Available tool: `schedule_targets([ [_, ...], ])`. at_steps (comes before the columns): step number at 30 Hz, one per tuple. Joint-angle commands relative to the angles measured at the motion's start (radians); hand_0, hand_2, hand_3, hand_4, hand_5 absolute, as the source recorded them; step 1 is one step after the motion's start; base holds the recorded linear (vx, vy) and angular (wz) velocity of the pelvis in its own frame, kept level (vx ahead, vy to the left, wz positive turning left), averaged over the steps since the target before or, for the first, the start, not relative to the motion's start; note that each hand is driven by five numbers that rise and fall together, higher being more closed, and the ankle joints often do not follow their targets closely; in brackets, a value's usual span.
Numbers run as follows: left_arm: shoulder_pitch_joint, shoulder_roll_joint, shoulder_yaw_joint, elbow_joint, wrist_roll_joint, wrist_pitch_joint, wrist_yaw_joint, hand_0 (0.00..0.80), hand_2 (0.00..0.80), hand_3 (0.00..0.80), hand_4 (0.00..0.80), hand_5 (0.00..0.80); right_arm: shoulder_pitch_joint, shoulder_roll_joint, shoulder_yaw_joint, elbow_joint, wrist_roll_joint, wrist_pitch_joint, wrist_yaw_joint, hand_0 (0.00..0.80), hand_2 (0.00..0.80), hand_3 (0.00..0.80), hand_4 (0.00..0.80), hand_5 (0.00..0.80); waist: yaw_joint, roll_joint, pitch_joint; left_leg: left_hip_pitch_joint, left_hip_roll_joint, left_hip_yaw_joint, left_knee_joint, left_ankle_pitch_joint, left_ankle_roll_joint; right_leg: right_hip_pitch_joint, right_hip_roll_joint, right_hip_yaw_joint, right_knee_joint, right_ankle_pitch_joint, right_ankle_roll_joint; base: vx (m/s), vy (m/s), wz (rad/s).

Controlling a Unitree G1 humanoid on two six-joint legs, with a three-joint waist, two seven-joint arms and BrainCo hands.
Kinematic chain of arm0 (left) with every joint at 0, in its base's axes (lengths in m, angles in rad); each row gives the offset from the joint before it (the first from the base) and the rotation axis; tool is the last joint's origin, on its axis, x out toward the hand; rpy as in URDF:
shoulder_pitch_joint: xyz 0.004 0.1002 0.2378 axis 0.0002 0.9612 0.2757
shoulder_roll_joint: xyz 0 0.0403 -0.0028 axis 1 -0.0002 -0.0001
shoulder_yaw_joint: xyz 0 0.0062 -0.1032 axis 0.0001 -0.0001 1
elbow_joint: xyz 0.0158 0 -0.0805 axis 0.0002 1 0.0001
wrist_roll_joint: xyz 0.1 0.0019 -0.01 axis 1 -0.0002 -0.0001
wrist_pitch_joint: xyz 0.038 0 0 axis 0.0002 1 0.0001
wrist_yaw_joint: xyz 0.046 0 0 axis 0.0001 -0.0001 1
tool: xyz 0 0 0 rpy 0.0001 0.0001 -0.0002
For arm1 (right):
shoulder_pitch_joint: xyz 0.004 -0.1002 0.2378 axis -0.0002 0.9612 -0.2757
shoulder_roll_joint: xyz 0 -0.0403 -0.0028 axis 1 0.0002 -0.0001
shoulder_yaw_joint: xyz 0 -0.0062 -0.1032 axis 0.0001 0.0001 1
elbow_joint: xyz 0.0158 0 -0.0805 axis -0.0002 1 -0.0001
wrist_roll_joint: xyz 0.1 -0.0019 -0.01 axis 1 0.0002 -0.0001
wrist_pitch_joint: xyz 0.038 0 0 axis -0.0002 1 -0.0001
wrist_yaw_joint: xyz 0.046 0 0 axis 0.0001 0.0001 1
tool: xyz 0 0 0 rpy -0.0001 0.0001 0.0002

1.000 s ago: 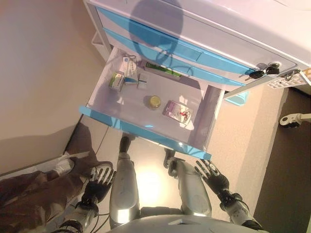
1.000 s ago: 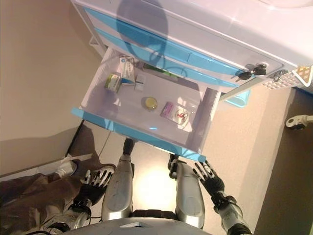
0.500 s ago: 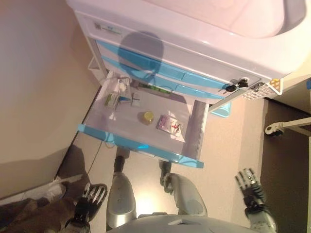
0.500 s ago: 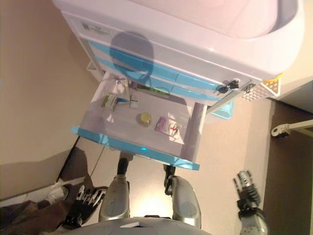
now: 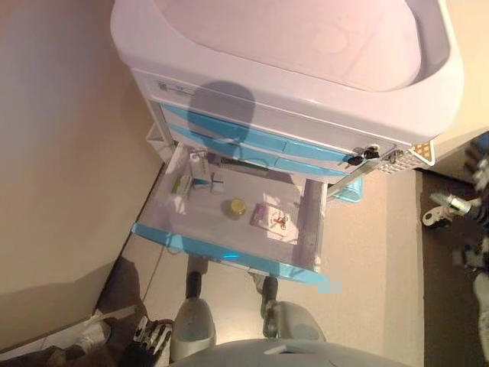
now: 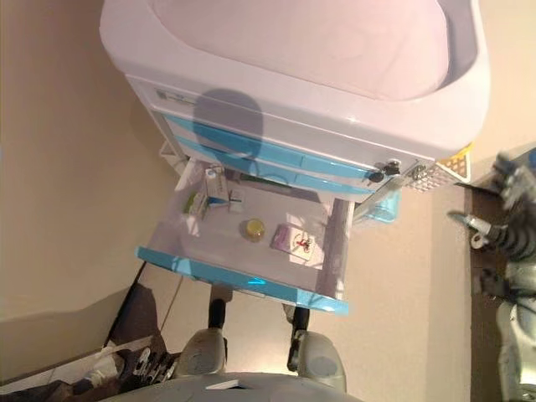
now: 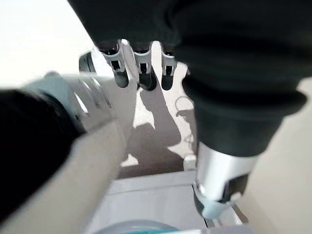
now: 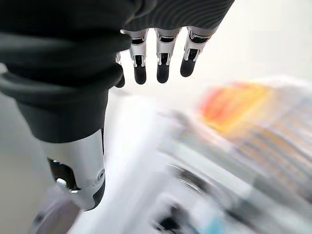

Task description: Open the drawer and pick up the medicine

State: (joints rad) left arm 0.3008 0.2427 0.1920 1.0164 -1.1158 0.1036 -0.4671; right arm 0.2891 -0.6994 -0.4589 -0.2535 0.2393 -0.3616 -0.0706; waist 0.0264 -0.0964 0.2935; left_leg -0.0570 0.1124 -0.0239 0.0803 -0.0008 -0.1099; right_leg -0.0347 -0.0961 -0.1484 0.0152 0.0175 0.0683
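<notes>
The white cart's lowest blue-fronted drawer (image 5: 229,257) stands pulled open. Inside lie a yellow-lidded jar (image 5: 238,206), a pink blister pack (image 5: 270,218), and small medicine boxes (image 5: 182,184) at the back left. My left hand (image 5: 150,336) hangs low, well below the drawer front, and its fingers (image 7: 141,73) are straight and empty. My right hand (image 6: 514,188) is raised at the far right, level with the cart's key lock and apart from the cart. Its fingers (image 8: 163,68) are straight and hold nothing.
Two shut blue drawers (image 5: 252,141) sit above the open one. Keys (image 5: 359,159) hang from the lock at the cart's right corner, beside a mesh basket (image 5: 399,157). A white caster (image 5: 447,203) stands on the dark floor at the right. A person's shoe (image 5: 89,339) is at the lower left.
The camera has tilted up, showing the cart's top. My right hand has swung from below the drawer front up to the far right. My left hand now shows lower in view.
</notes>
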Motion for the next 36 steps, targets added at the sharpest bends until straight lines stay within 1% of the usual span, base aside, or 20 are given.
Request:
schedule_targets([
  [1, 0.005, 0.017, -0.008, 0.024, 0.046, -0.038, 0.021, 0.0, 0.0, 0.0, 0.0, 0.0, -0.068, -0.079, -0.016, -0.126, -0.142, 0.042, -0.106, 0.0, 0.0, 0.0, 0.0, 0.0, 0.029, -0.02, -0.004, -0.033, -0.051, 0.021, 0.004, -0.012, 0.076, 0.016, -0.011, 0.005, 0.019, 0.016, 0.052, 0.0, 0.0, 0.0],
  [3, -0.007, 0.02, -0.018, 0.018, 0.051, -0.044, 0.037, 0.0, 0.0, 0.0, 0.0, 0.0, -0.115, -0.114, 0.011, -0.198, -0.202, 0.08, -0.109, 0.0, 0.0, 0.0, 0.0, 0.0, 0.043, -0.02, -0.007, -0.032, -0.047, 0.019, 0.001, -0.011, 0.076, 0.021, -0.015, 0.002, 0.015, 0.018, 0.055, 0.0, 0.0, 0.0],
  [6, -0.021, 0.023, -0.034, 0.006, 0.073, -0.062, 0.05, 0.0, 0.0, 0.0, 0.0, 0.0, -0.183, -0.15, 0.066, -0.246, -0.308, 0.094, -0.117, 0.0, 0.0, 0.0, 0.0, 0.0, 0.064, -0.023, -0.005, -0.038, -0.047, 0.012, 0.001, -0.01, 0.076, 0.025, -0.019, -0.002, 0.007, 0.024, 0.059, 0.0, 0.0, 0.0],
  [8, -0.028, 0.025, -0.05, 0.001, 0.095, -0.085, 0.051, 0.0, 0.0, 0.0, 0.0, 0.0, -0.218, -0.171, 0.099, -0.287, -0.335, 0.116, -0.117, 0.0, 0.0, 0.0, 0.0, 0.0, 0.078, -0.026, -0.005, -0.041, -0.047, 0.007, -0.004, -0.009, 0.076, 0.026, -0.021, -0.008, 0.002, 0.027, 0.061, -0.019, -0.014, 0.04],
  [9, -0.03, 0.024, -0.052, -0.001, 0.099, -0.091, 0.051, 0.0, 0.0, 0.0, 0.0, 0.0, -0.224, -0.173, 0.104, -0.303, -0.355, 0.114, -0.129, 0.0, 0.0, 0.0, 0.0, 0.0, 0.081, -0.028, -0.005, -0.043, -0.046, 0.005, -0.004, -0.009, 0.075, 0.027, -0.022, -0.011, 0.002, 0.028, 0.062, -0.019, -0.014, 0.04],
  [11, -0.028, 0.02, -0.059, -0.012, 0.093, -0.103, 0.048, 0.0, 0.0, 0.0, 0.0, 0.0, -0.23, -0.172, 0.12, -0.338, -0.452, 0.078, -0.178, 0.0, 0.0, 0.0, 0.0, 0.0, 0.089, -0.031, -0.005, -0.045, -0.047, 0.001, -0.005, -0.009, 0.074, 0.026, -0.022, -0.014, 0.002, 0.031, 0.064, -0.022, -0.011, 0.09],
  [14, -0.029, 0.012, -0.061, -0.024, 0.092, -0.117, 0.051, 0.0, 0.0, 0.0, 0.0, 0.0, -0.23, -0.174, 0.143, -0.384, -0.511, 0.044, -0.192, 0.0, 0.0, 0.0, 0.0, 0.0, 0.096, -0.036, -0.008, -0.05, -0.046, -0.001, -0.007, -0.008, 0.073, 0.024, -0.024, -0.018, 0.001, 0.034, 0.068, -0.03, -0.009, 0.16],
  [17, -0.027, 0.009, -0.063, -0.037, 0.091, -0.115, 0.057, 0.0, 0.0, 0.0, 0.0, 0.0, -0.223, -0.177, 0.186, -0.408, -0.546, -0.003, -0.159, 0.0, 0.0, 0.0, 0.0, 0.0, 0.102, -0.041, -0.01, -0.056, -0.046, -0.001, -0.004, -0.008, 0.07, 0.02, -0.027, -0.023, 0.002, 0.036, 0.071, -0.032, -0.009, 0.05],
  [21, -0.022, 0.005, -0.081, -0.055, 0.082, -0.124, 0.063, 0.0, 0.0, 0.0, 0.0, 0.0, -0.229, -0.21, 0.251, -0.426, -0.55, -0.024, -0.085, 0.0, 0.0, 0.0, 0.0, 0.0, 0.106, -0.045, -0.012, -0.06, -0.045, 0.001, 0.0, -0.008, 0.068, 0.02, -0.03, -0.027, 0.001, 0.035, 0.071, 0.0, 0.0, 0.0],
  [25, -0.029, 0.016, -0.099, -0.06, 0.066, -0.128, 0.063, 0.0, 0.0, 0.0, 0.0, 0.0, -0.254, -0.242, 0.333, -0.426, -0.589, -0.002, -0.041, 0.0, 0.0, 0.0, 0.0, 0.0, 0.109, -0.046, -0.008, -0.067, -0.041, -0.001, 0.005, -0.006, 0.066, 0.017, -0.031, -0.031, 0.007, 0.032, 0.068, 0.0, 0.0, 0.0],
  [27, -0.034, 0.022, -0.112, -0.06, 0.051, -0.137, 0.06, 0.0, 0.0, 0.0, 0.0, 0.0, -0.274, -0.251, 0.384, -0.413, -0.619, 0.012, -0.038, 0.0, 0.0, 0.0, 0.0, 0.0, 0.113, -0.046, -0.002, -0.07, -0.04, -0.004, 0.005, -0.004, 0.065, 0.017, -0.03, -0.034, 0.008, 0.031, 0.066, -0.016, 0.0, 0.0],
  [29, -0.039, 0.03, -0.121, -0.068, 0.042, -0.134, 0.07, 0.0, 0.0, 0.0, 0.0, 0.0, -0.286, -0.253, 0.433, -0.401, -0.68, 0.021, -0.042, 0.0, 0.0, 0.0, 0.0, 0.0, 0.117, -0.045, 0.006, -0.075, -0.041, -0.008, 0.005, -0.002, 0.065, 0.013, -0.03, -0.036, 0.01, 0.03, 0.066, -0.046, 0.003, 0.05],
  [32, -0.051, 0.039, -0.132, -0.066, 0.033, -0.131, 0.074, 0.0, 0.0, 0.0, 0.0, 0.0, -0.314, -0.257, 0.507, -0.381, -0.735, 0.047, -0.048, 0.0, 0.0, 0.0, 0.0, 0.0, 0.124, -0.046, 0.02, -0.085, -0.043, -0.015, 0.011, -0.001, 0.065, 0.007, -0.031, -0.04, 0.016, 0.028, 0.065, -0.049, 0.001, 0.04],
  [36, -0.076, 0.054, -0.151, -0.048, 0.019, -0.128, 0.07, 0.0, 0.0, 0.0, 0.0, 0.0, -0.371, -0.251, 0.632, -0.32, -0.784, 0.099, -0.034, 0.0, 0.0, 0.0, 0.0, 0.0, 0.135, -0.047, 0.034, -0.099, -0.05, -0.025, 0.018, 0.001, 0.065, 0.003, -0.034, -0.047, 0.018, 0.027, 0.063, -0.038, 0.011, 0.04],
])
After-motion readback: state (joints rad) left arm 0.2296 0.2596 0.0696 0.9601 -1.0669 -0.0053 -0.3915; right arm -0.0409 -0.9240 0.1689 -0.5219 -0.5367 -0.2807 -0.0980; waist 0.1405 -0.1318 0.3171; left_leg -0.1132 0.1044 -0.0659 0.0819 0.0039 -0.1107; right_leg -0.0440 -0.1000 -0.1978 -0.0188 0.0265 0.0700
